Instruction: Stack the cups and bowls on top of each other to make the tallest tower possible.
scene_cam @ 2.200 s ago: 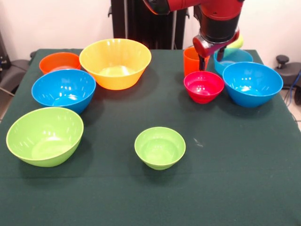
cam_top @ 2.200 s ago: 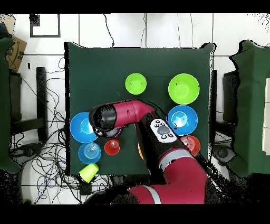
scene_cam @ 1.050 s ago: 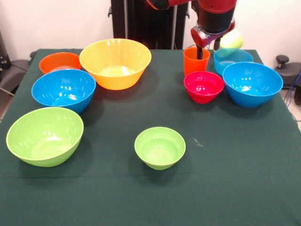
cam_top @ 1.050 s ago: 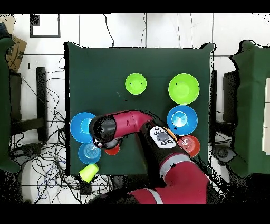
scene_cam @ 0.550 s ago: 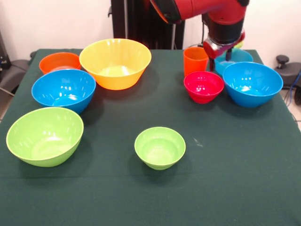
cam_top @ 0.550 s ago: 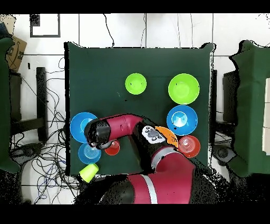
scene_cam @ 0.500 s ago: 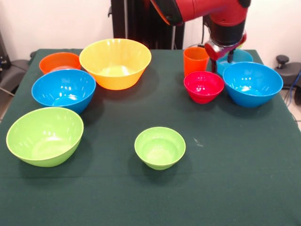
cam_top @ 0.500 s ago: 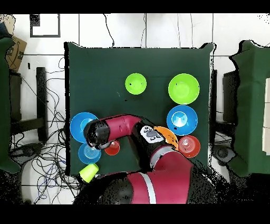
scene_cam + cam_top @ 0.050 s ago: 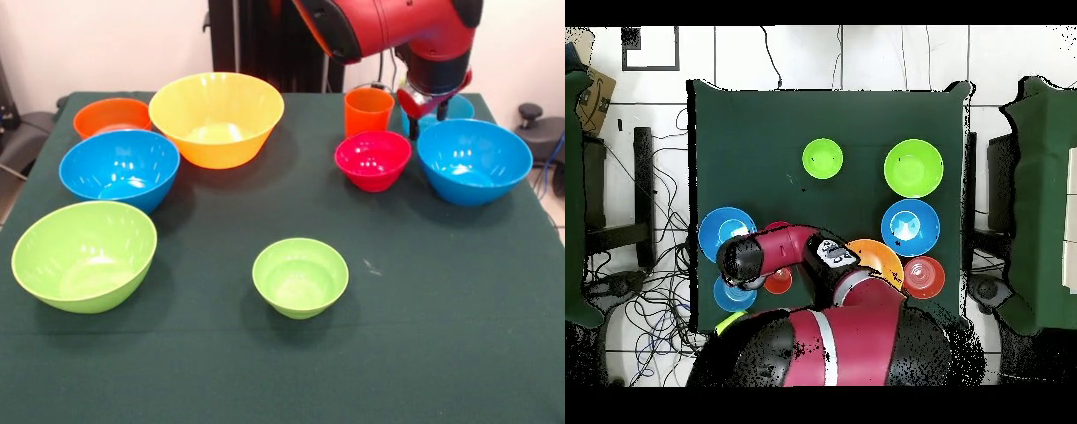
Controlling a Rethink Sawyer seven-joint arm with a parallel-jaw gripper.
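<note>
My gripper (image 9: 427, 119) hangs open at the back right, its fingertips down at the small blue bowl (image 9: 457, 106) behind the large blue bowl (image 9: 475, 161). Nothing is held. The orange cup (image 9: 368, 110) stands upright just left of it, with the red bowl (image 9: 372, 160) in front. The yellow bowl (image 9: 216, 117), orange bowl (image 9: 111, 116), second blue bowl (image 9: 119, 168), lime bowl (image 9: 84, 254) and small green bowl (image 9: 300, 276) each stand alone. No tower shows. In the overhead view the arm covers the gripper, and only a sliver of the yellow-green cup (image 9: 730, 319) shows.
The dark green cloth (image 9: 424, 291) covers the table. The red arm (image 9: 835, 350) spreads over the table's near-base side in the overhead view and hides part of the yellow bowl (image 9: 883, 256). Cables lie on the floor beside the table.
The gripper has moved from the orange cup to the right and lower, down to the small blue bowl. The red bowl has slid slightly to the left.
</note>
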